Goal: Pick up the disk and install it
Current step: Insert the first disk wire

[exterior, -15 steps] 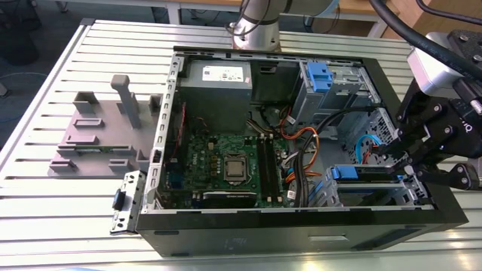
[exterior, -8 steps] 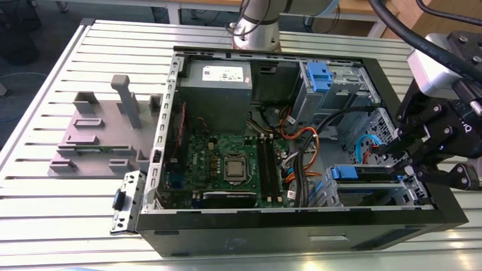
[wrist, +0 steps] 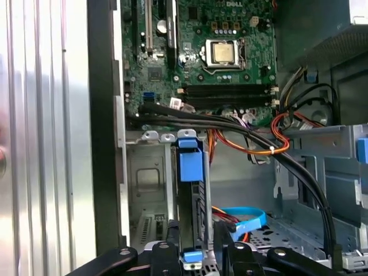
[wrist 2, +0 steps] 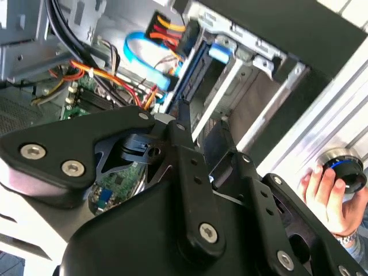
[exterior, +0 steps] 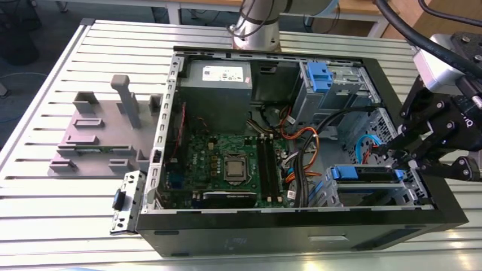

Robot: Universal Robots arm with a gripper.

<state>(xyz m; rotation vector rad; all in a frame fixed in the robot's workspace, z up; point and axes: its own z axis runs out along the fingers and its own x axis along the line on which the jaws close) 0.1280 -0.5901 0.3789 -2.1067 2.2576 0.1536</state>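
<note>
Disk seated edge-up in case's drive bay, 4 o'clock from motherboard. Gripper straddles its end; grasp state: cannot tell. You handle rigid, dense, shock-sensitive unit; take blue carrier edges.

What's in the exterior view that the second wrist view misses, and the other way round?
Exterior view adds: the grey stand beside the computer case, and the grey power supply box. Second wrist view adds: a person's hand on a round knob. Both share: the orange cables and the blue flat cable.
</note>
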